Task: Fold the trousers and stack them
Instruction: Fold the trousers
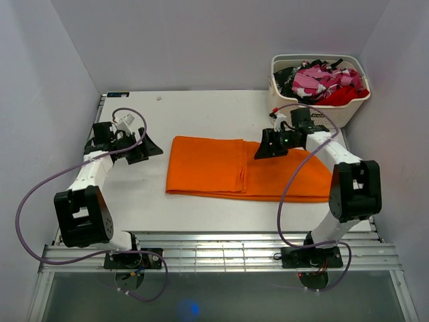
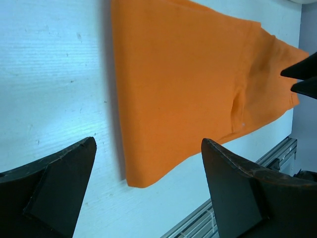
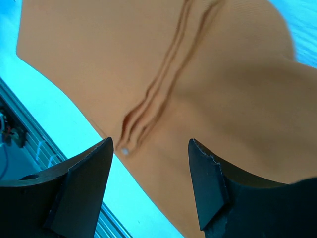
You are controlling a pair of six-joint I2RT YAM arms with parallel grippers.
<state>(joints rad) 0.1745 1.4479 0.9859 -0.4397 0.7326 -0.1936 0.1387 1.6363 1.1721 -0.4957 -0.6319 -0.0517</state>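
The orange trousers (image 1: 234,168) lie folded into a long flat rectangle across the middle of the table, with a doubled layer on the left half. My left gripper (image 1: 149,149) is open and empty, just left of the trousers' left edge (image 2: 198,84). My right gripper (image 1: 267,150) is open and empty, hovering over the trousers' far edge near the middle; its view shows the orange cloth (image 3: 208,79) with a fold seam right under the jaws.
A white basket (image 1: 348,111) with pink-patterned, red and black clothes stands at the far right corner. A slatted metal rail (image 1: 214,251) runs along the table's near edge. Purple cables loop from both arms.
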